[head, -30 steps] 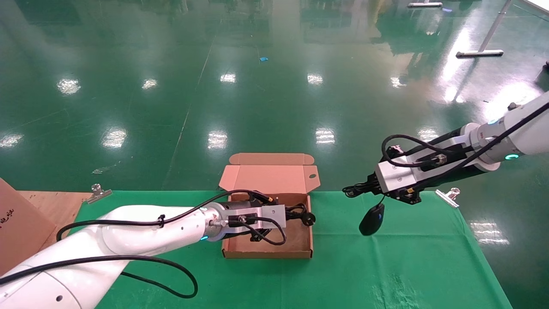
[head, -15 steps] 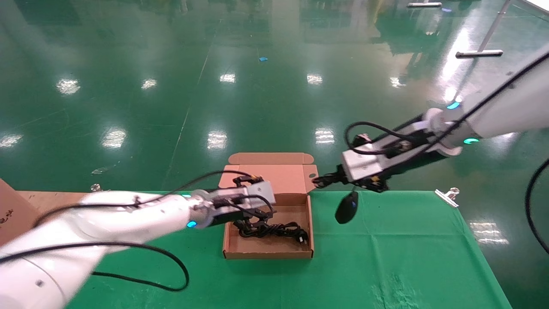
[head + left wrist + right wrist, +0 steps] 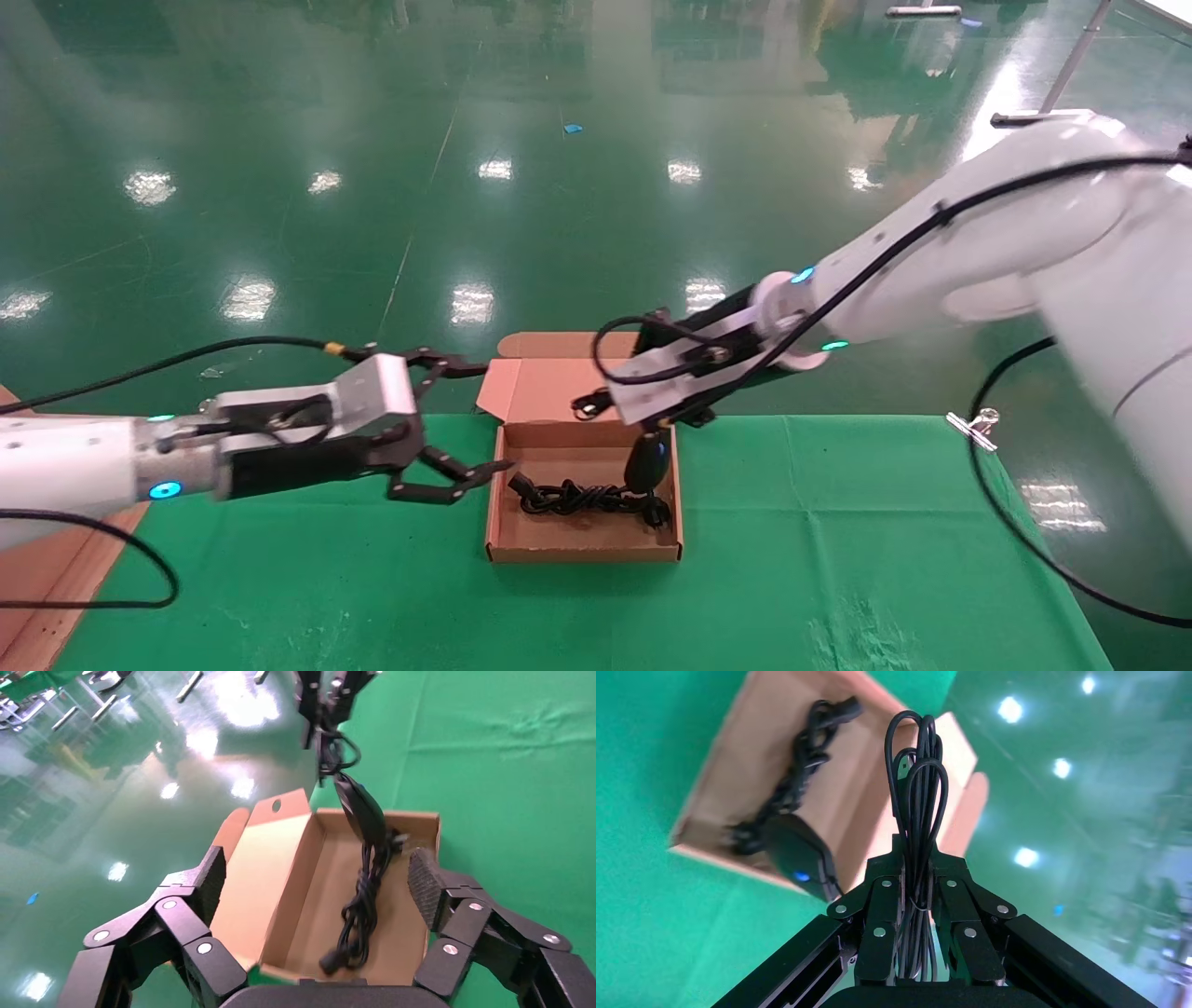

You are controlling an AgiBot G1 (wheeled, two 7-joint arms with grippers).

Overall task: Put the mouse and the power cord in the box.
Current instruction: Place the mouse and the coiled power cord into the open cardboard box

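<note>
Over the box (image 3: 583, 550), mouse (image 3: 645, 463) now arrived

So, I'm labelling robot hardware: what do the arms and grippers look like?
Both arms are glossy white with cyan lights and loose black cables. The left gripper and right gripper sit on silver-grey wrist blocks; their black linkage fingers have silver rivets and ribbed pads.

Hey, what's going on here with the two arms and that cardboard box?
The power cord already lies bunched inside the open box on the green table. The right hand is shut on the mouse's coiled wire, so the mouse dangles over the box's right side, not yet set down. The left hand hangs open beside the box's left wall, holding nothing.
</note>
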